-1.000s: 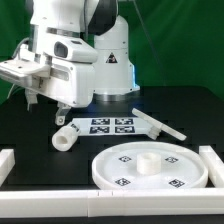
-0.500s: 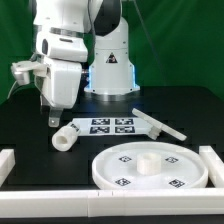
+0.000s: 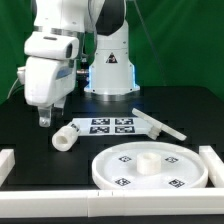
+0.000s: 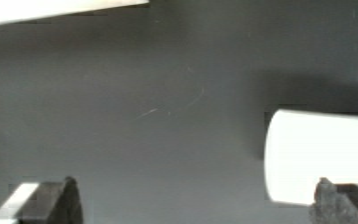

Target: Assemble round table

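The large rimmed round disc point(image 3: 150, 168) lies flat at the front of the exterior view's right, tags up, with a raised hub in its middle. The short thick cylinder leg point(image 3: 66, 137) lies on its side on the black table, left of the marker board. My gripper point(image 3: 44, 119) points down just to the exterior view's left of the leg, close above the table. In the wrist view my gripper point(image 4: 194, 205) is open and empty, with dark table between the fingertips point(image 4: 43, 200). A white part, apparently the leg point(image 4: 327, 150), lies beside one finger. I cannot make out the cross-shaped foot piece.
The marker board point(image 3: 113, 125) lies flat behind the disc. A long thin white piece point(image 3: 160, 125) lies diagonally at its right. White border rails run along the left point(image 3: 6, 160), front point(image 3: 60, 202) and right point(image 3: 212, 162). The robot base point(image 3: 110, 70) stands at the back.
The hand has moved slightly sideways, still pointing down and at the same height, beside the leg. The leg and disc have not moved.
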### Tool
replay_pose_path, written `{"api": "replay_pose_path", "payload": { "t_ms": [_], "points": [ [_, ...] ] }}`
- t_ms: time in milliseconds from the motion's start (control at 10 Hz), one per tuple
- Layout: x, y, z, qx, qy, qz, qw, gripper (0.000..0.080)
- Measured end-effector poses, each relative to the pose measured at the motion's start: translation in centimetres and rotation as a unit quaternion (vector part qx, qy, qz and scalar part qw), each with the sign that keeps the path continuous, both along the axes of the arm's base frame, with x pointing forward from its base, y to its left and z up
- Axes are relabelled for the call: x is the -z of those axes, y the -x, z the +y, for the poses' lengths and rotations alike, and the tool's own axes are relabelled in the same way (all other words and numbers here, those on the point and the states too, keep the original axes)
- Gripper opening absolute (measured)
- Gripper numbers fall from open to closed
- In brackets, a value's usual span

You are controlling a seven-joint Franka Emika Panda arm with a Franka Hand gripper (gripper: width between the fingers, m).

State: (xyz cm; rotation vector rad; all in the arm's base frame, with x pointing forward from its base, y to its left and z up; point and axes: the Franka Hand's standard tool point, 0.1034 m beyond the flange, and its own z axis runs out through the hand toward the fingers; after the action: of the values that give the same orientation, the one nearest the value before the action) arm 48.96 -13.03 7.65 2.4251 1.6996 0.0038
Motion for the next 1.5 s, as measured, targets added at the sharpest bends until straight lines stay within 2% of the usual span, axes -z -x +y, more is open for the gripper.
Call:
{"api": "replay_pose_path", "payload": {
  "t_ms": [200, 400, 600, 900, 1200, 1300, 1500],
  "points": [
    [0.1, -0.5, 1.7, 0.165, -0.026, -0.028, 0.985, 0.0648],
    [0.1, -0.6, 2.5, 0.301, -0.048, -0.031, 0.952, 0.0648],
    [0.2, -0.6, 3.1, 0.325, -0.055, -0.033, 0.944, 0.0648],
    [0.2, -0.7, 3.5, 0.414, -0.073, -0.04, 0.906, 0.0648],
    [1.1, -0.8, 4.4, 0.621, -0.103, -0.031, 0.777, 0.0648],
    [1.1, -0.9, 4.0, 0.66, -0.113, -0.027, 0.742, 0.0648],
    [1.1, -1.0, 3.7, 0.671, -0.121, -0.033, 0.73, 0.0648]
  ]
}}
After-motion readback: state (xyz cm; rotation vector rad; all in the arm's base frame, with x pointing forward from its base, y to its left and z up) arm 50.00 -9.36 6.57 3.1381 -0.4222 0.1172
